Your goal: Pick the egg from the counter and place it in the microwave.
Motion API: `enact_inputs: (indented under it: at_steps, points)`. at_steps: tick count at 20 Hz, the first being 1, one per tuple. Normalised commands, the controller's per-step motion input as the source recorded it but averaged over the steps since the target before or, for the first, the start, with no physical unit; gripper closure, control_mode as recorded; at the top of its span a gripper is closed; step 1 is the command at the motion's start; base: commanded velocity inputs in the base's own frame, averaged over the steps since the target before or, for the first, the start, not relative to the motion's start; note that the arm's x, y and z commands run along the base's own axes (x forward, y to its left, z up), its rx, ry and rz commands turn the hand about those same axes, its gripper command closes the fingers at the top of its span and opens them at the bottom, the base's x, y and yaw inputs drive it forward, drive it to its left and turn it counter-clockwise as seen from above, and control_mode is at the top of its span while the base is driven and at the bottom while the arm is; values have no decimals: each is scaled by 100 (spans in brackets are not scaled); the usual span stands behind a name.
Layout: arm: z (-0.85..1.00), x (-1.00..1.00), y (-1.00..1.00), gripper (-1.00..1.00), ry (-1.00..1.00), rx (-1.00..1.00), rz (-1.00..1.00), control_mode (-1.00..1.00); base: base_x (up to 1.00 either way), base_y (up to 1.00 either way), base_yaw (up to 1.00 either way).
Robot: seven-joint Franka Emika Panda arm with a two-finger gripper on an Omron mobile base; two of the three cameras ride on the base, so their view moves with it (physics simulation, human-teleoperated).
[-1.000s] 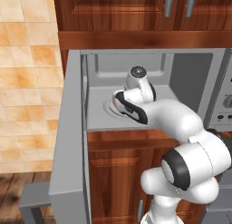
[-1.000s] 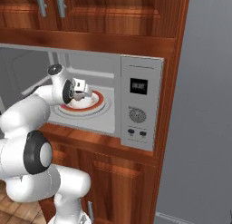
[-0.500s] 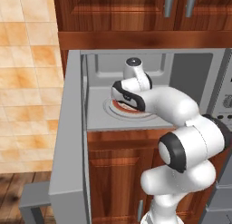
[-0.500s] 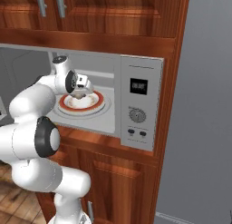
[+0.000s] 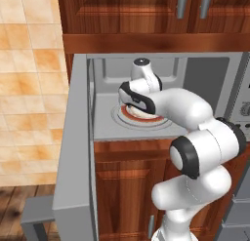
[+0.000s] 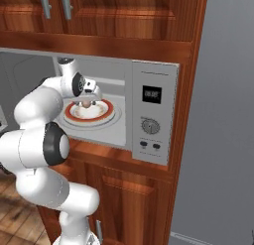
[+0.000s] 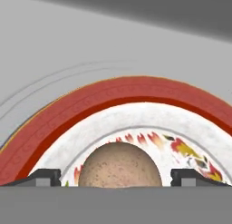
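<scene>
Left base view: the arm reaches into the open microwave (image 5: pixel 102 132); its wrist hides most of the red-rimmed plate (image 5: pixel 146 117) on the turntable.

Right base view: the pincer (image 6: pixel 87 99) hangs just over the plate (image 6: pixel 105 110), the egg (image 6: pixel 86 104) directly beneath it; the control panel (image 6: pixel 152 121) with display and dial faces the camera.

Hand view: the egg (image 7: pixel 120 165) is in the air just above the plate (image 7: pixel 68 119) between the spread fingertips (image 7: pixel 44 177), with a gap on either side; the pincer (image 7: pixel 120 177) is released.

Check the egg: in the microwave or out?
In. The egg sits over the plate inside the microwave, between the gripper fingertips.
</scene>
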Motion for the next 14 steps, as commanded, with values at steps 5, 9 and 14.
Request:
enact_inputs:
  at_steps: [5,9,14]
  points:
    - [0,-60,0,-100,-5,0,0,-100,0,0,0]
    - [0,-100,-5,-100,-6,0,0,-100,0,0,0]
    - [1,-100,-33,-100,-13,0,0,-100,0,0,0]
